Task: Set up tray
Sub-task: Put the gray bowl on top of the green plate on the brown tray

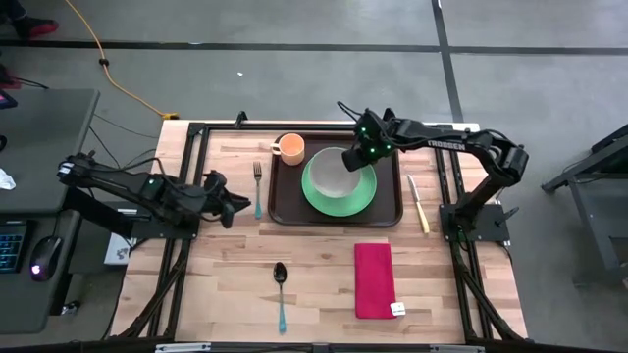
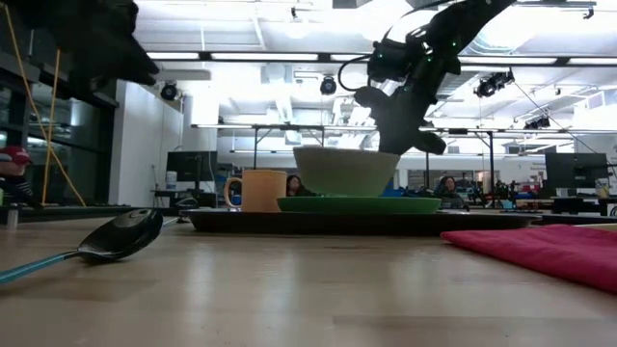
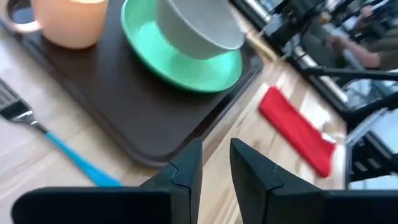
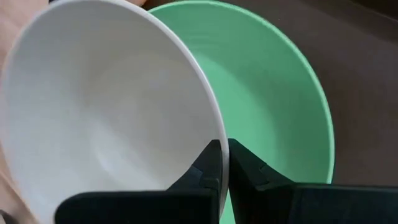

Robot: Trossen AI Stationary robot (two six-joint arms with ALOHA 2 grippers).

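Observation:
The dark brown tray (image 1: pixel 285 208) lies at the table's far middle. On it stand a green plate (image 1: pixel 361 199) and an orange cup (image 1: pixel 289 149). A white bowl (image 1: pixel 337 174) is held just over the green plate (image 2: pixel 359 204). My right gripper (image 4: pixel 222 154) is over the bowl's right far side, shut on its rim. My left gripper (image 3: pixel 216 167) hovers left of the tray near the blue-handled fork (image 1: pixel 258 184), slightly open and holding nothing. My right gripper pinches the bowl's rim (image 4: pixel 214 127) on its right far side, one finger inside the bowl and one outside. The fingers (image 2: pixel 397 123) come slanting down from above and the right. The bowl (image 2: pixel 345 171) hangs a little tilted over the plate.
A spoon (image 1: pixel 281 284) with a blue handle lies near the table's front, a folded red napkin (image 1: pixel 374 279) to its right. A knife (image 1: pixel 419 204) lies right of the tray. The bare wooden table (image 1: pixel 216 275) shows at front left.

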